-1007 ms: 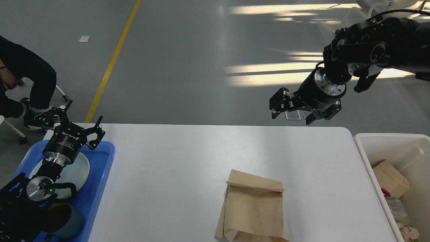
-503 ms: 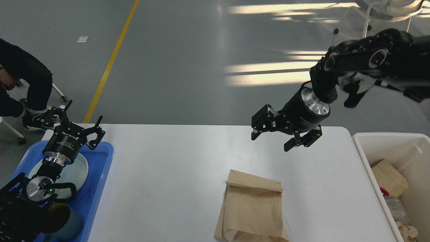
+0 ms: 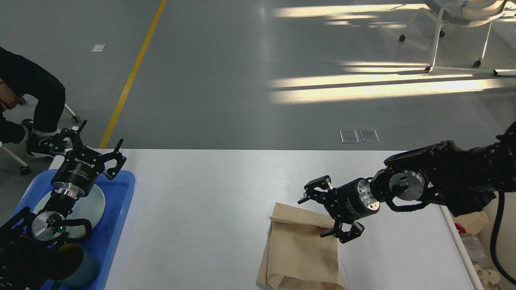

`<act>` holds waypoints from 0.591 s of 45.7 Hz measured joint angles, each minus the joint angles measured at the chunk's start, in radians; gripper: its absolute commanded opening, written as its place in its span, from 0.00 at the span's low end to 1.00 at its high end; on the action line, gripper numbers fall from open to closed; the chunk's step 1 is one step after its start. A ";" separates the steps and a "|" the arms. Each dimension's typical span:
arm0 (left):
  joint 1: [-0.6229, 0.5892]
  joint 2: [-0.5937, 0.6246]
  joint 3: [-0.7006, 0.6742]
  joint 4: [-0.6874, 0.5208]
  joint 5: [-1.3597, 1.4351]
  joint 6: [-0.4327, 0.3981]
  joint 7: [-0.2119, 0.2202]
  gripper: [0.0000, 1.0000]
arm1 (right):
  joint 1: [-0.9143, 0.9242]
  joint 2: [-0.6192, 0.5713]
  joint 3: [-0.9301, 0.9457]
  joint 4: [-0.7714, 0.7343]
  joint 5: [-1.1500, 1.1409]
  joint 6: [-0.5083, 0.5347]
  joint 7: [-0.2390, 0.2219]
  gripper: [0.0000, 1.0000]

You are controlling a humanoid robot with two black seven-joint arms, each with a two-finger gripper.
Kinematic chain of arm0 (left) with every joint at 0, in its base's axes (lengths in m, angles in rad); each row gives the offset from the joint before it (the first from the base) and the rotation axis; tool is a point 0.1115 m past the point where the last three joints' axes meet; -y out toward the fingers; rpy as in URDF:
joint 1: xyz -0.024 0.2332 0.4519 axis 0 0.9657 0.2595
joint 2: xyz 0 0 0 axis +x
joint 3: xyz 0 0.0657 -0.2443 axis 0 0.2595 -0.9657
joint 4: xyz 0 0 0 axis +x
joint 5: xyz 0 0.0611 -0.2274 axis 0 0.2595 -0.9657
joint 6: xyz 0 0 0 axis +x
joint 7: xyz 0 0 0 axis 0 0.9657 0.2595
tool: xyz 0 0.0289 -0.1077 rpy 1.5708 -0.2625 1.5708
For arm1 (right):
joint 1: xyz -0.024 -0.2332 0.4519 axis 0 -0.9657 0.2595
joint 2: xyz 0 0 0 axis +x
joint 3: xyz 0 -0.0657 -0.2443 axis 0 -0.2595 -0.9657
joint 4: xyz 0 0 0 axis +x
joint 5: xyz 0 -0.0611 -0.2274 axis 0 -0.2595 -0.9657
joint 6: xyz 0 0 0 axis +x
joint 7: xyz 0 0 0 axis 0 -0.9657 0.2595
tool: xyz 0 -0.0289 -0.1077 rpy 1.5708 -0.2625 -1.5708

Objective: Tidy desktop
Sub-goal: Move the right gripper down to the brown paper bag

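Note:
The white desktop fills the lower half of the head view. A flat brown paper bag lies on it right of centre, near the front edge. My right gripper is low over the bag's upper right corner, open, one finger above the top edge and one over the bag's right side. My left gripper is open at the far left, above the back edge of a blue tray, holding nothing.
The blue tray holds a pale plate and a dark cup. A cream-white bin with brown paper and trash stands off the desktop's right end, mostly behind my right arm. A seated person is at far left.
My right arm has swung down and toward me, from high above the desktop's back edge to just over the paper bag's top right corner. The left arm has stayed put.

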 measured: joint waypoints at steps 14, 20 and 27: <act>0.000 0.000 0.000 0.000 0.000 0.000 0.000 0.96 | -0.127 0.002 0.076 -0.038 0.001 -0.184 0.000 1.00; 0.000 0.000 0.000 0.000 0.000 0.000 0.000 0.96 | -0.173 0.004 0.084 -0.039 0.000 -0.338 0.000 1.00; 0.000 0.000 0.000 0.000 0.000 0.000 0.000 0.96 | -0.200 0.005 0.092 -0.037 -0.001 -0.478 0.001 1.00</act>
